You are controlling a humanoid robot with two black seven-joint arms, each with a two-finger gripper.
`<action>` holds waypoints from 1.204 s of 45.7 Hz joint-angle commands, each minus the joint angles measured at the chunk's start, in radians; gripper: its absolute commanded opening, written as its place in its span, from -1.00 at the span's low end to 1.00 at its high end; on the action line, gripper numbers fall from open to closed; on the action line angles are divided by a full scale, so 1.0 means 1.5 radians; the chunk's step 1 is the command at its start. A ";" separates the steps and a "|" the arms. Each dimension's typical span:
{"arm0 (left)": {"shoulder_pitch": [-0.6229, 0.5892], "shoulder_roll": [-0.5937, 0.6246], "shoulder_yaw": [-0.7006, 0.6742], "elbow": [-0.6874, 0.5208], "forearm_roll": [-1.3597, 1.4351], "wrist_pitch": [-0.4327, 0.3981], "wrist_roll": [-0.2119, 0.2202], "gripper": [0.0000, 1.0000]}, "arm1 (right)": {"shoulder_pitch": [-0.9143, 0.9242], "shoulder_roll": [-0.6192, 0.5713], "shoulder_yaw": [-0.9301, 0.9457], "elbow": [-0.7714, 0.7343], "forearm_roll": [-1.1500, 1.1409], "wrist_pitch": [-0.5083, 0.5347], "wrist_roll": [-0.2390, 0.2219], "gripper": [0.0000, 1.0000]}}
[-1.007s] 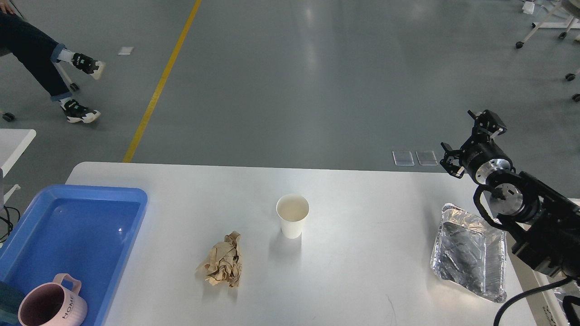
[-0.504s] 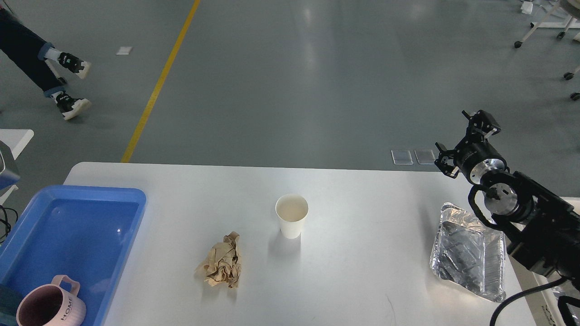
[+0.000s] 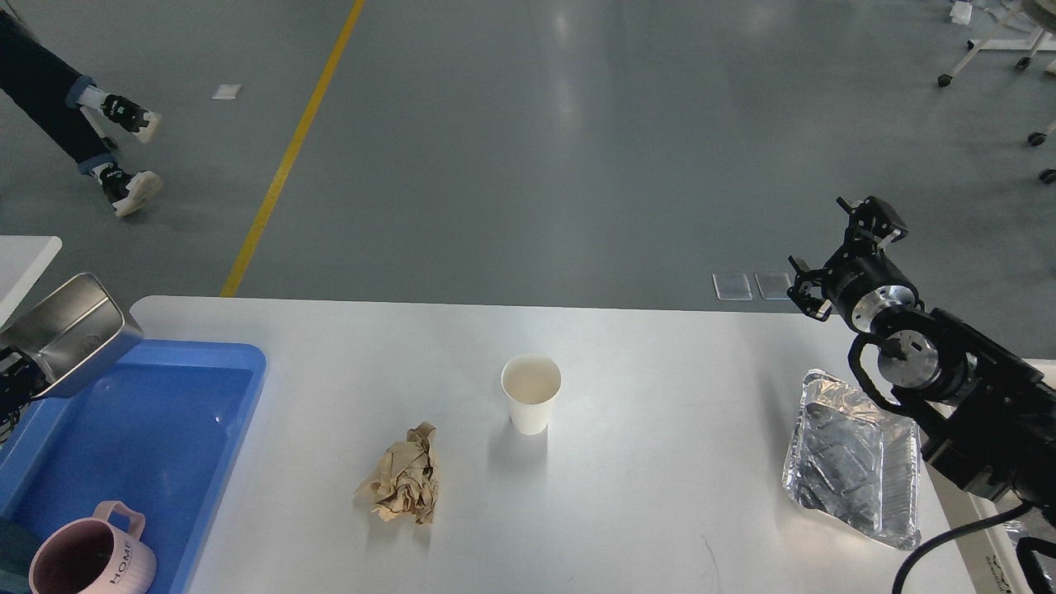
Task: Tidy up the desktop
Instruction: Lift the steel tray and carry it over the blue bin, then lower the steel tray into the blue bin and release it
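Observation:
A white paper cup [image 3: 531, 402] stands upright mid-table. A crumpled brown paper ball [image 3: 402, 477] lies in front of it to the left. A crinkled foil tray [image 3: 855, 459] lies at the table's right edge. A blue bin [image 3: 132, 437] at the left holds a pink mug [image 3: 89, 557] in its near corner. A steel container [image 3: 68, 334] hangs tilted over the bin's far left corner. Only a dark bit at the left edge shows under it, and I cannot make out my left gripper's fingers. My right gripper [image 3: 838, 252] is open and empty above the table's far right corner.
The white table [image 3: 660, 495] ends at a far edge with grey floor beyond. A person's legs [image 3: 91, 115] are at the far left on the floor, beside a yellow line. Another white table's corner [image 3: 29, 247] shows at the left.
The steel container has come into view from the left, over the blue bin. My right gripper has shifted slightly left. The person's legs moved slightly left.

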 commanded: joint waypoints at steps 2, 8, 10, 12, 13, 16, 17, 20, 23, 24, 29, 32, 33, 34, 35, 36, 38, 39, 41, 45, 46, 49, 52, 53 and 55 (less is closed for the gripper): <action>0.028 -0.054 0.000 0.032 -0.026 0.013 0.006 -1.00 | -0.001 0.000 0.000 0.001 0.000 -0.002 0.000 1.00; 0.041 -0.080 0.000 0.053 -0.035 0.028 0.008 -1.00 | -0.001 0.000 0.001 0.001 0.000 -0.002 0.000 1.00; 0.045 -0.083 0.000 0.058 -0.035 0.029 0.009 -1.00 | 0.000 0.000 0.001 0.001 0.000 -0.002 0.000 1.00; 0.047 -0.088 0.000 0.061 -0.035 0.031 0.009 -1.00 | -0.001 0.000 0.001 0.001 0.000 -0.002 0.000 1.00; 0.048 -0.090 0.000 0.064 -0.035 0.032 0.009 -1.00 | -0.001 0.000 0.001 0.001 0.000 -0.002 0.000 1.00; 0.048 -0.098 -0.001 0.073 -0.035 0.035 0.009 -1.00 | -0.001 0.000 0.001 0.001 0.000 -0.002 0.000 1.00; 0.050 -0.101 -0.001 0.078 -0.035 0.035 0.010 -1.00 | -0.001 0.000 0.001 0.001 0.000 -0.002 0.000 1.00; 0.053 -0.110 -0.001 0.088 -0.036 0.036 0.012 -1.00 | -0.001 0.000 0.001 0.001 0.000 -0.002 0.000 1.00; 0.053 -0.118 -0.001 0.095 -0.035 0.036 0.013 -1.00 | -0.001 0.000 0.001 0.001 0.000 -0.002 0.000 1.00; 0.053 -0.120 -0.001 0.095 -0.035 0.038 0.013 -1.00 | -0.001 0.000 0.001 0.001 0.000 -0.002 0.000 1.00; 0.057 -0.124 0.000 0.097 -0.035 0.037 0.013 -1.00 | -0.001 -0.001 0.001 0.006 0.000 -0.002 0.000 1.00; 0.059 -0.124 -0.001 0.097 -0.035 0.037 0.013 -1.00 | -0.001 -0.001 0.001 0.011 0.000 -0.006 0.000 1.00; 0.059 -0.124 -0.001 0.097 -0.035 0.037 0.013 -1.00 | -0.001 -0.001 0.001 0.011 0.000 -0.007 0.000 1.00; 0.059 -0.124 -0.001 0.097 -0.035 0.037 0.013 -1.00 | -0.001 -0.001 0.001 0.011 0.000 -0.008 0.000 1.00; 0.059 -0.124 -0.001 0.097 -0.035 0.038 0.014 -1.00 | -0.001 -0.001 0.002 0.011 0.000 -0.008 0.000 1.00; 0.059 -0.125 -0.001 0.097 -0.035 0.037 0.014 -1.00 | -0.001 -0.001 0.002 0.011 0.000 -0.008 0.000 1.00; 0.059 -0.126 -0.001 0.097 -0.035 0.037 0.014 -1.00 | -0.001 -0.001 0.002 0.011 0.000 -0.008 0.000 1.00; 0.059 -0.126 0.000 0.097 -0.034 0.037 0.014 -1.00 | -0.001 -0.001 0.001 0.011 0.000 -0.008 0.000 1.00; 0.060 -0.128 0.000 0.096 -0.034 0.036 0.014 -1.00 | -0.001 -0.001 0.001 0.011 0.000 -0.009 0.000 1.00; 0.060 -0.135 0.003 0.097 -0.034 0.037 0.014 -1.00 | -0.002 -0.001 0.001 0.011 0.000 -0.008 0.000 1.00; 0.061 -0.136 0.004 0.097 -0.034 0.037 0.014 -1.00 | -0.002 -0.001 0.001 0.011 0.000 -0.008 0.000 1.00; 0.066 -0.138 0.003 0.097 -0.034 0.037 0.015 -1.00 | -0.002 -0.001 0.001 0.013 0.000 -0.009 0.000 1.00; 0.068 -0.139 0.003 0.097 -0.034 0.037 0.016 -1.00 | -0.001 -0.002 0.001 0.021 0.000 -0.010 0.000 1.00; 0.068 -0.139 0.003 0.097 -0.034 0.037 0.016 -1.00 | -0.001 -0.003 0.002 0.022 0.000 -0.010 0.000 1.00; 0.068 -0.140 0.003 0.097 -0.034 0.037 0.018 -1.00 | -0.001 -0.005 0.002 0.023 0.000 -0.011 0.000 1.00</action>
